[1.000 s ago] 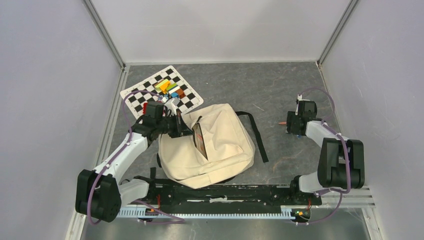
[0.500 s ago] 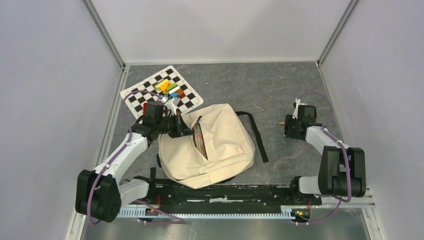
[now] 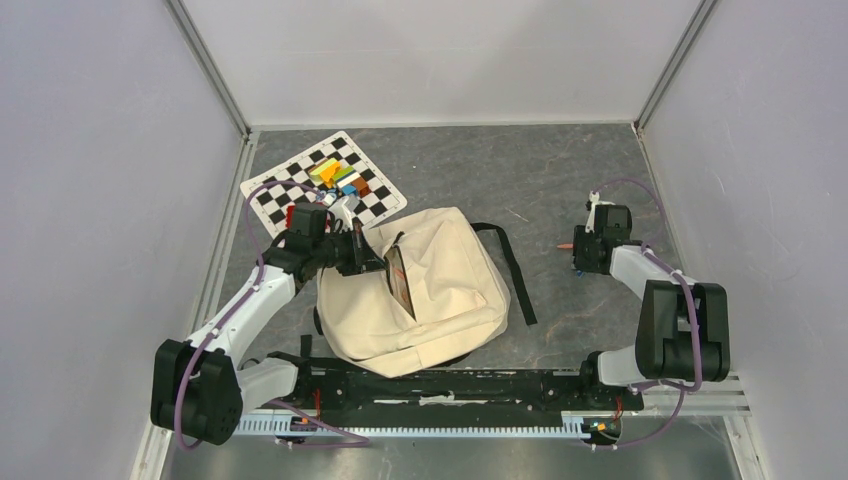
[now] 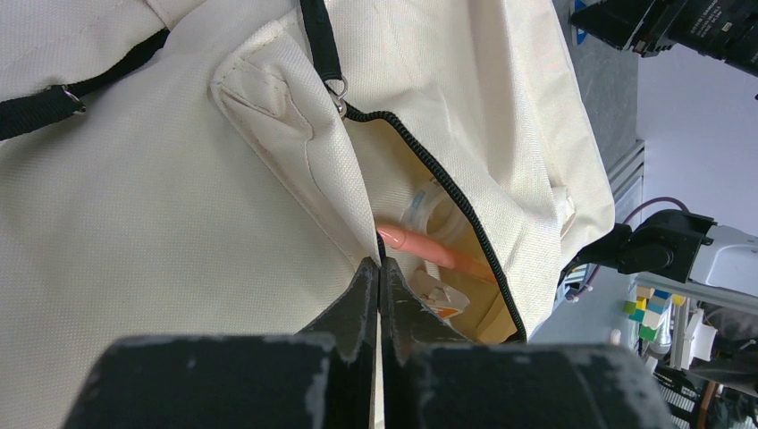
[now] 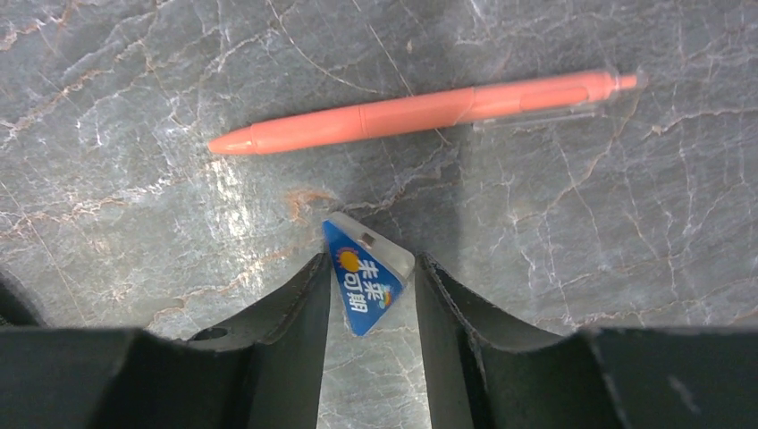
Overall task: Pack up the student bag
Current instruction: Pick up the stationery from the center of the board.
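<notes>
The student bag (image 3: 440,290), a cream canvas backpack with black zipper trim, lies in the middle of the table. My left gripper (image 3: 375,262) is shut on the fabric edge of its opening (image 4: 380,264) and holds it up. Inside the bag (image 4: 179,206) lie a salmon pen (image 4: 438,253) and a small white packet. At the right, my right gripper (image 3: 580,255) points down at the table. Its jaws (image 5: 372,259) touch both sides of a small blue triangular piece (image 5: 365,281) with white lettering. A second salmon pen (image 5: 420,112) lies just beyond the fingertips, also seen from above (image 3: 565,245).
A checkerboard mat (image 3: 290,195) with several coloured blocks (image 3: 340,175) lies at the back left. A black strap (image 3: 515,265) of the bag trails to its right. Grey walls enclose the table on three sides.
The right gripper's jaws have narrowed around the blue triangular piece and its wrist has shifted slightly. The left arm and the bag have not moved.
</notes>
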You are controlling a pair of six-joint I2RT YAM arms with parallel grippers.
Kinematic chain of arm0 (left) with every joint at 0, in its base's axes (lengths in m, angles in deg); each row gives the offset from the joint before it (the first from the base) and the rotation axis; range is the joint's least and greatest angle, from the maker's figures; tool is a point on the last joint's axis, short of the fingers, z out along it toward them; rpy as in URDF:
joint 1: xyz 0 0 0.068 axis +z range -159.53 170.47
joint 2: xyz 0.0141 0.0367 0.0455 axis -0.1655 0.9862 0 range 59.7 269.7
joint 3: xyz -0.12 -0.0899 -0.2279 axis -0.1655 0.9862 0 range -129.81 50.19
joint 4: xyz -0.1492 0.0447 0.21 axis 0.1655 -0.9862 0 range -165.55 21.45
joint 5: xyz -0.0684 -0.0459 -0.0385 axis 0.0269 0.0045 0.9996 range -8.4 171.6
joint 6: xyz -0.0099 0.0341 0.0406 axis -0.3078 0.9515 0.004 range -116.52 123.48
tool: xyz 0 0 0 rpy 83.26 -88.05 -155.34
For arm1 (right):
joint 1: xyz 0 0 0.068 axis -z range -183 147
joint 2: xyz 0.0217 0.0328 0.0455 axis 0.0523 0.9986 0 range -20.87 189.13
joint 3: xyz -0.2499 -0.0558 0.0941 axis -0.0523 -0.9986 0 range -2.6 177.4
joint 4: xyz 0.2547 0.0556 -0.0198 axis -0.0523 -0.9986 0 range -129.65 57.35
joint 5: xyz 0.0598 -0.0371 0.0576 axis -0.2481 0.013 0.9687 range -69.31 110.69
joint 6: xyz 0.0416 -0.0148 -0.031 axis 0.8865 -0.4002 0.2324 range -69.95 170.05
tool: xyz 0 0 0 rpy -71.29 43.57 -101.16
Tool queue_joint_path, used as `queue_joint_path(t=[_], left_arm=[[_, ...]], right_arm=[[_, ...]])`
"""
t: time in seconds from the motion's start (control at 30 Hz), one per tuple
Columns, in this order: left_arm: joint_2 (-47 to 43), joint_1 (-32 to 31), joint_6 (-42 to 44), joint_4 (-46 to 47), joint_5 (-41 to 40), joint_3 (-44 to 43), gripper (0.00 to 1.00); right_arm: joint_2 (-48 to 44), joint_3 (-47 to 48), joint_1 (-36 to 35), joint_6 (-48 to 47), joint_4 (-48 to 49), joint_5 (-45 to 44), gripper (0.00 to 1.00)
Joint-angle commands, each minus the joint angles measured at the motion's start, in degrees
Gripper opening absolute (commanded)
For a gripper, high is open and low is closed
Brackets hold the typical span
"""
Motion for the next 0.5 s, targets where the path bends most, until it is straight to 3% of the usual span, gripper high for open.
queue_joint_path(t=[0.0, 0.47], left_arm=[[-1.4, 0.6, 0.6, 3.1, 1.6, -1.3, 0.02], [-1.2, 0.7, 0.5, 3.3, 1.9, -1.4, 0.02]], right_arm=[[2.2, 0.4, 0.0, -1.8, 0.4, -0.6, 0.41], [-4.8, 0.5, -0.6, -1.0, -0.7, 0.1, 0.03]])
